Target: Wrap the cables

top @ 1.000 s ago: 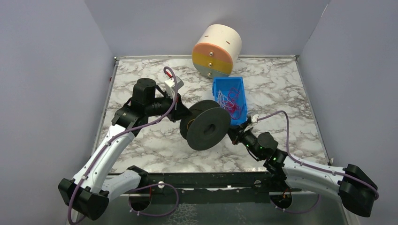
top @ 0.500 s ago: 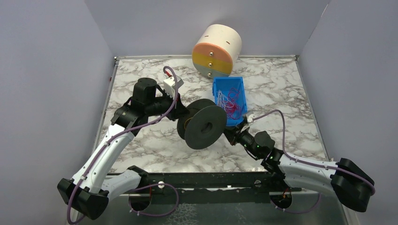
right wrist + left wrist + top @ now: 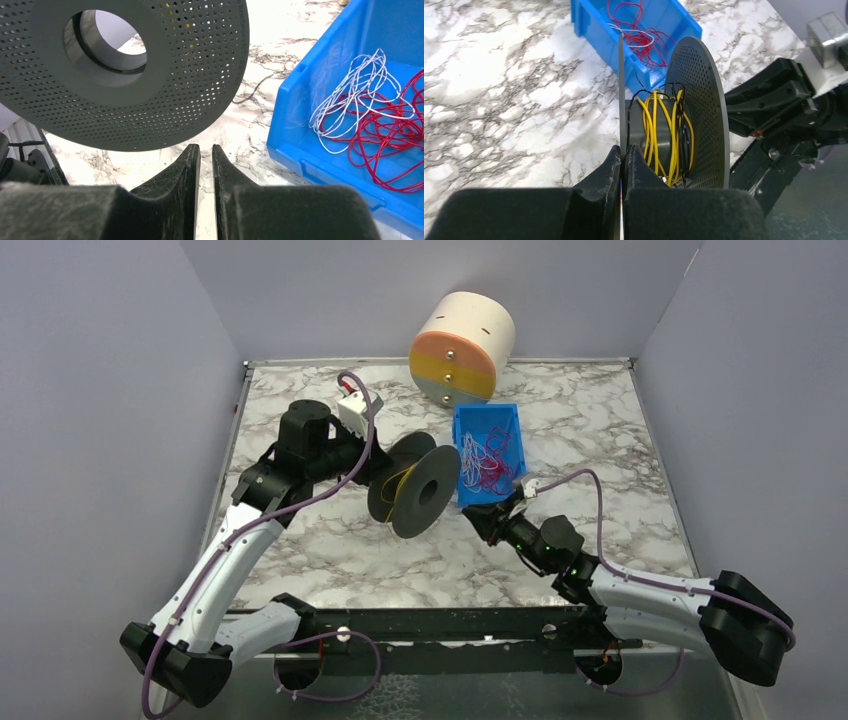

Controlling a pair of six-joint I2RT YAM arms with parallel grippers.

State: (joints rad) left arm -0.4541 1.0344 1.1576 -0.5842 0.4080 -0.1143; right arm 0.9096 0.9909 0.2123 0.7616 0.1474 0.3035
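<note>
A dark grey spool (image 3: 425,492) with perforated flanges (image 3: 165,90) hangs over the table's middle. Yellow and dark cables (image 3: 663,132) are wound on its core. My left gripper (image 3: 378,478) is shut on the edge of the spool's thin rear flange (image 3: 620,90), fingertips clamped at its rim (image 3: 623,154). My right gripper (image 3: 474,518) sits just right of the spool, apart from it, and is slightly open and empty, under the front flange. Loose red and white cables (image 3: 486,460) lie in a blue bin (image 3: 487,412); they also show in the right wrist view (image 3: 385,135).
A large cream cylinder (image 3: 462,348) with orange, yellow and grey bands lies at the back, just behind the bin. The blue bin's wall (image 3: 300,135) is close behind my right gripper. Purple walls close in the marble table (image 3: 300,550) on three sides.
My left gripper has carried the spool left and a little away from me, turning it more edge-on. My right gripper has followed leftward and now stands clear of the spool.
</note>
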